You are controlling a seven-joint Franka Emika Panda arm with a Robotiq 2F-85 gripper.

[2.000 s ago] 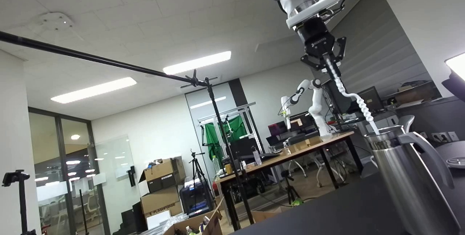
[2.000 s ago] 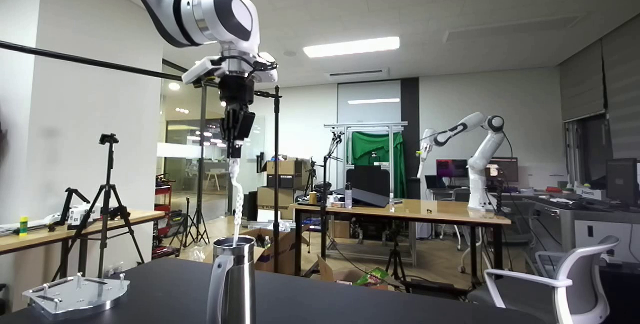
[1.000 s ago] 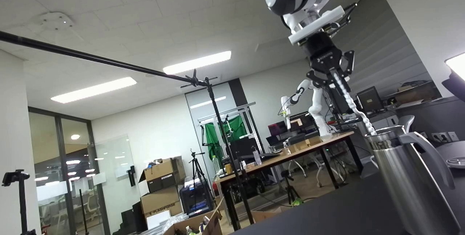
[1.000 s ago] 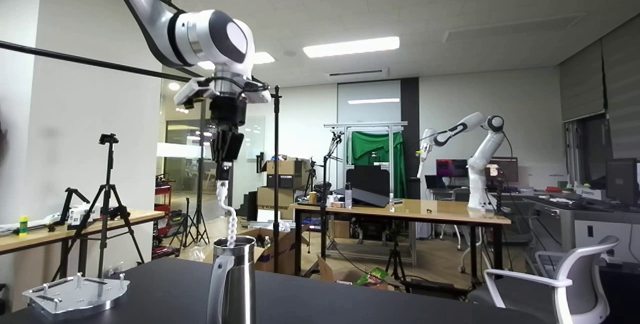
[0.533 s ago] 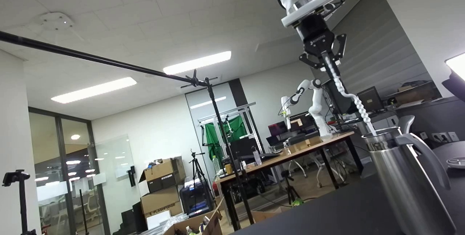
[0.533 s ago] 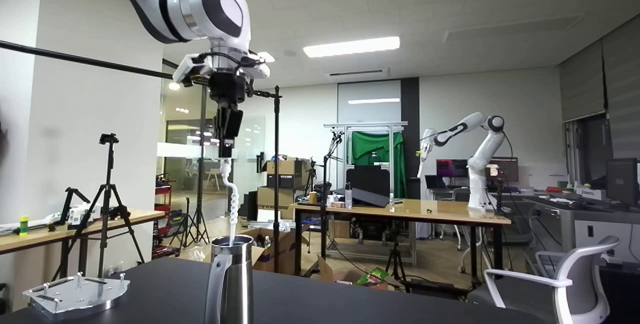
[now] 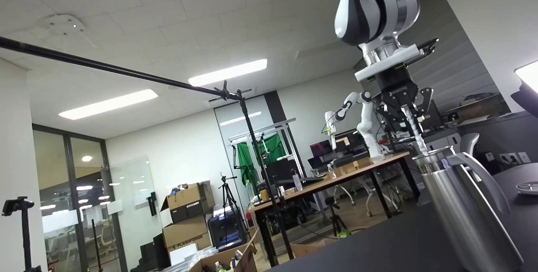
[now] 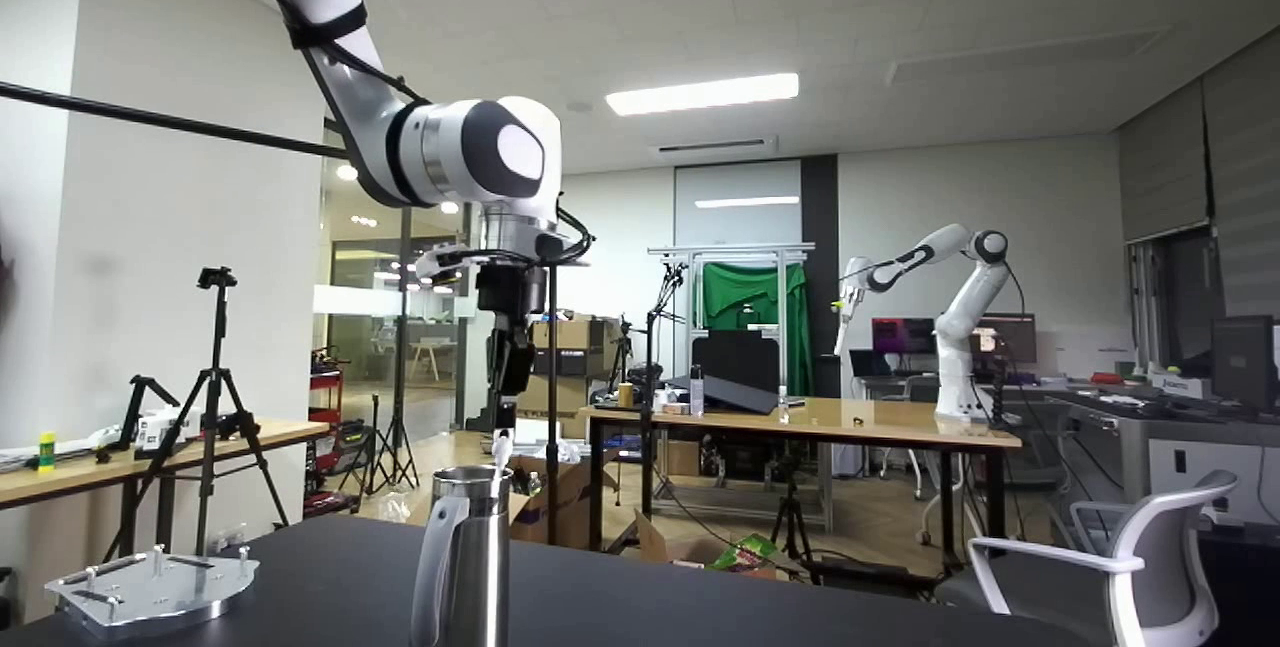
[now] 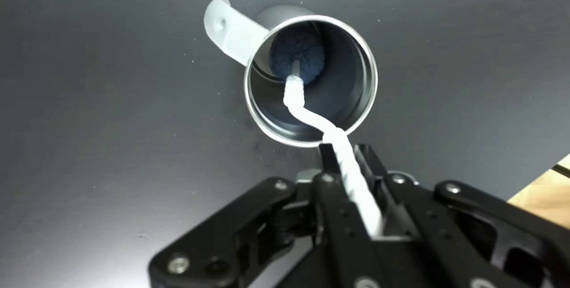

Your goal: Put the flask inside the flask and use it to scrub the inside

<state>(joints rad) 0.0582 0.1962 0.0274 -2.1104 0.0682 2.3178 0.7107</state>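
Note:
A tall steel flask with a grey handle stands upright on the black table in both exterior views [image 7: 468, 213] [image 8: 482, 577]. In the wrist view I look into its open mouth [image 9: 247, 90]. A brush with a white twisted handle [image 9: 311, 119] reaches into it, and its round dark-blue head [image 9: 307, 54] lies deep inside, towards the flask's handle side. My gripper [image 9: 342, 151] is shut on the brush handle, close above the rim. The gripper also shows in both exterior views [image 7: 413, 128] [image 8: 503, 417]. The brush head is hidden in the exterior views.
The black table [image 8: 680, 597] carries a clear plate with short posts [image 8: 155, 587] at its left in an exterior view. A white office chair [image 8: 1150, 567] stands beyond the table. A black boom pole [image 7: 109, 67] and a tripod [image 8: 215, 377] stand behind.
My gripper with the brush went down, then up, and is now lower than before, so less of the brush handle shows above the rim. The flask has shifted slightly on the table.

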